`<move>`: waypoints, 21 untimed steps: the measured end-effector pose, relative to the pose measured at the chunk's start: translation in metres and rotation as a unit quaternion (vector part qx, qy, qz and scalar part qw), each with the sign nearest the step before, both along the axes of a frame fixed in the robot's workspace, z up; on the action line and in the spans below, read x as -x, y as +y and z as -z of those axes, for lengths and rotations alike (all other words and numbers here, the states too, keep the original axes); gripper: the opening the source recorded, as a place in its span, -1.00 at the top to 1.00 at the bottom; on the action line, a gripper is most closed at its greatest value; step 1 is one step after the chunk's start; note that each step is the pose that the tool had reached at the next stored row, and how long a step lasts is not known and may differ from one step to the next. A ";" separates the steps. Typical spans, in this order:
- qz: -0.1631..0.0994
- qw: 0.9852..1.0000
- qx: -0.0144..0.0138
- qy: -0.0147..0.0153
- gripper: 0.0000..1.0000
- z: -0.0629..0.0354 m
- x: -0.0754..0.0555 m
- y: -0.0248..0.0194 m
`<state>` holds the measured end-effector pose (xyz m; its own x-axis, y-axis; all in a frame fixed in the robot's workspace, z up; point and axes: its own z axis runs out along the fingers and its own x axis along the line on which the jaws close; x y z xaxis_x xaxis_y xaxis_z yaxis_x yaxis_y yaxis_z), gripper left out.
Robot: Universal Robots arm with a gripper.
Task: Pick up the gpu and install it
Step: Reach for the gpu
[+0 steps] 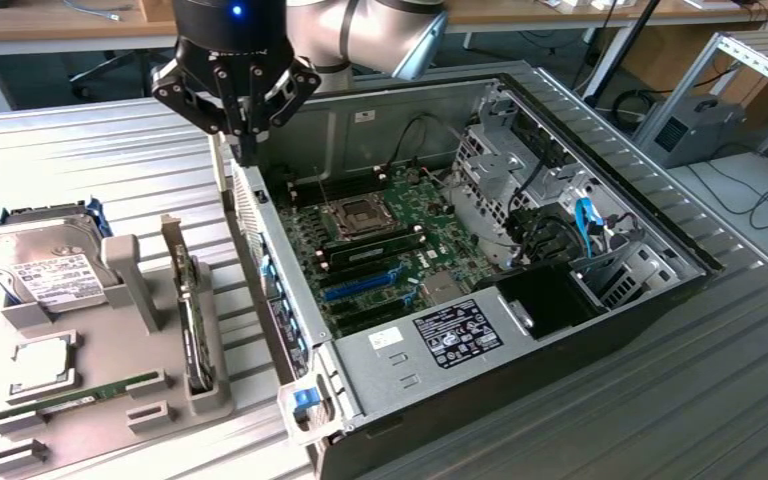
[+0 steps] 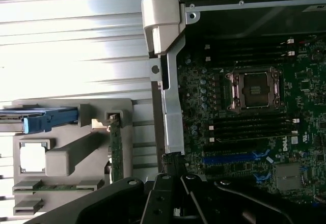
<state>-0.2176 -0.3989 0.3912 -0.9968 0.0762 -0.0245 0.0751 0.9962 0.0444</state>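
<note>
GPU stands on its long edge in a slot of the grey holder, at the exterior view's lower left, on the ribbed metal tabletop. Nothing grips it, and it is well apart from my gripper. In the wrist view its green edge shows upright in the same holder.

Lying flat in the holder, toward the exterior view's left of the card, are a narrow green RAM stick and a square processor chip. Behind those, a silver hard drive with a white label leans in a blue frame.

Just to the exterior view's right of the holder lies the open computer case. Inside it I see the power supply at the near end, then blue expansion slots on the motherboard, then the bare processor socket.

My gripper hangs over the case wall that faces the holder, at its far end. Its fingers are pressed together on nothing. I cannot tell whether the tips touch the wall's rim.
</note>
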 end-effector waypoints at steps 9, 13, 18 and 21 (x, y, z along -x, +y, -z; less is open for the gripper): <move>0.000 1.000 0.000 0.000 0.79 0.0001 0.005 0.0000; 0.000 1.000 0.000 0.000 0.79 0.0002 0.007 0.0000; 0.000 1.000 0.000 0.000 0.79 0.0002 0.010 0.0000; 0.000 1.000 0.000 0.000 0.79 0.0003 0.011 0.0000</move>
